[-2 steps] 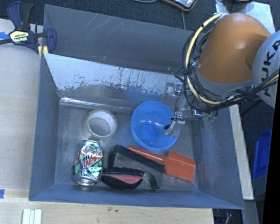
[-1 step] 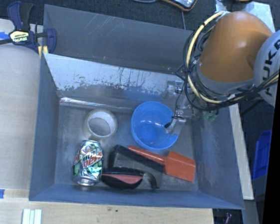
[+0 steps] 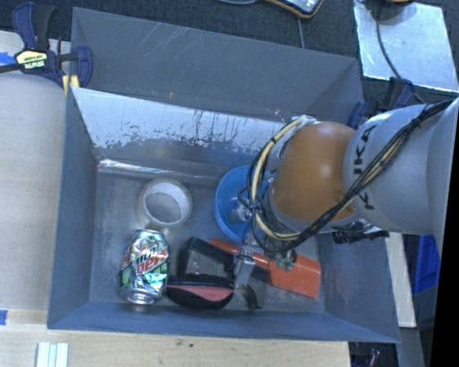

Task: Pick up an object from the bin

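Bin (image 3: 72,226): grey metal, with sloped walls that send everything down onto a small flat floor, hence the crowding there.
Gripper (image 3: 243,280): low over the near middle of the floor, beneath the orange wrist cover (image 3: 313,176). Released or clenched impossible to tell. Nothing seen held.
Thing nearest it: black pouch with a pink-red inside (image 3: 199,294), flat along the near wall, just left of the gripper. In contact or merely close, unclear.
Black slab (image 3: 203,258): just far of the pouch, touching or overlapping it.
Orange block (image 3: 297,277): flat on the floor just right of the gripper, partly hidden by the wrist.
Crushed green can (image 3: 147,266): on its side at the near left, just beside the pouch, probably lodged against the wall's foot.
Blue bowl (image 3: 229,199): far of the gripper, partly covered by the arm.
Clear ring (image 3: 166,203): far left, well apart.
Step, as a judgement: positioning for a grasp among the black pieces, lift not yet made.
Risk: soft, flat pouch pressed to the wall, so little room to get round it.
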Motion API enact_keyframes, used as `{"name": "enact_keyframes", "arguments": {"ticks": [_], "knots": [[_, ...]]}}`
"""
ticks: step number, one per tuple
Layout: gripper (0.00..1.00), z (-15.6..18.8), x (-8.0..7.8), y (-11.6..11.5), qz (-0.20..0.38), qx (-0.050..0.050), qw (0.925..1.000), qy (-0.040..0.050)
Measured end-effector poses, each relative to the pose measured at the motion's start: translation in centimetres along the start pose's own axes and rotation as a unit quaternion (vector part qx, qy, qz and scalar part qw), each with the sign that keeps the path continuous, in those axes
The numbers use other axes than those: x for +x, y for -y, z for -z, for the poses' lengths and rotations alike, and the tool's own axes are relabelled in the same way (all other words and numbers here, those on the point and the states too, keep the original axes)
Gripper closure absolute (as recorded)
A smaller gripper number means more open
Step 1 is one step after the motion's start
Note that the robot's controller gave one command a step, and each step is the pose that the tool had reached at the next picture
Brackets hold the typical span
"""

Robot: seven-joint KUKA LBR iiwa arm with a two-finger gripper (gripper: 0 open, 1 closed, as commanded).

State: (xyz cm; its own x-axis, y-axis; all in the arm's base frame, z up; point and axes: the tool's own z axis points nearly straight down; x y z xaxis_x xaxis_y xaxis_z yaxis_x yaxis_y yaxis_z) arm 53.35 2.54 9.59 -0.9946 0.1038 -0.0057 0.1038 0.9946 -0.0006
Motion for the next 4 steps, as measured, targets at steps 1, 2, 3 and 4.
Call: {"name": "enact_keyframes", "arguments": {"ticks": [1, 2, 3, 4], "knots": [[0.0, 0.6, -0.3, 0.1, -0.009, 0.0, 1.0, 0.0007], [0.0, 0.5, 4.8, -3.5, -0.134, 0.0, 0.9909, 0.0008], [0.0, -2.2, 4.5, -3.8, -0.091, 0.0, 0.9958, 0.0104], [1.0, -2.3, 3.2, -2.8, -0.28, -0.003, 0.9599, 0.0047]]}}
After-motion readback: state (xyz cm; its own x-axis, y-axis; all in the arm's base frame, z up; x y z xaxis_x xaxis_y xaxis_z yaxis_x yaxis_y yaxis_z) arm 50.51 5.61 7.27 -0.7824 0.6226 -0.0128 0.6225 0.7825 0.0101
